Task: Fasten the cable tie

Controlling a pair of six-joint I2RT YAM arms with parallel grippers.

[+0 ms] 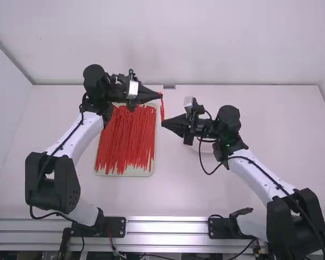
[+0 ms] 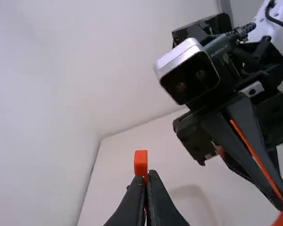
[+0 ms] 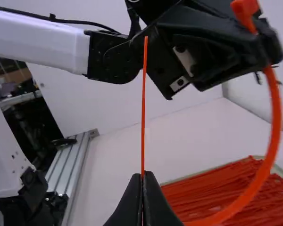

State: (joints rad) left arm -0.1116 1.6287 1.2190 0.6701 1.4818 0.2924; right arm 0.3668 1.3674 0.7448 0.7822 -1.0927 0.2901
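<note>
The task looks roughly halfway done. One cable tie (image 1: 162, 110) is out of the tray (image 1: 143, 172) of spare ties (image 1: 127, 138) and is held in the air over the counter (image 1: 271, 119), just off the tray's far right corner, bent into a loop between the two arms.

The left gripper (image 1: 159, 96) sits at the tray's far edge. Its fingers (image 2: 134, 202) are pressed narrow on the strap just below the square head (image 2: 140, 161), which stands clear above the tips. The right gripper (image 1: 163, 123) is just beside the tray's right side, and its fingers (image 3: 132, 202) are pinched tight on the thin tail (image 3: 143, 117). From there the tail runs straight up toward the left gripper, while the rest of the strap curves round to the head.

The fastening itself remains. As far as the right wrist view shows, the tail tip ends against the left gripper's body, to one side of the head and not in its slot, though the tip is hard to make out. The tail has yet to be lined up with the slot, fed through and pulled snug.
</note>
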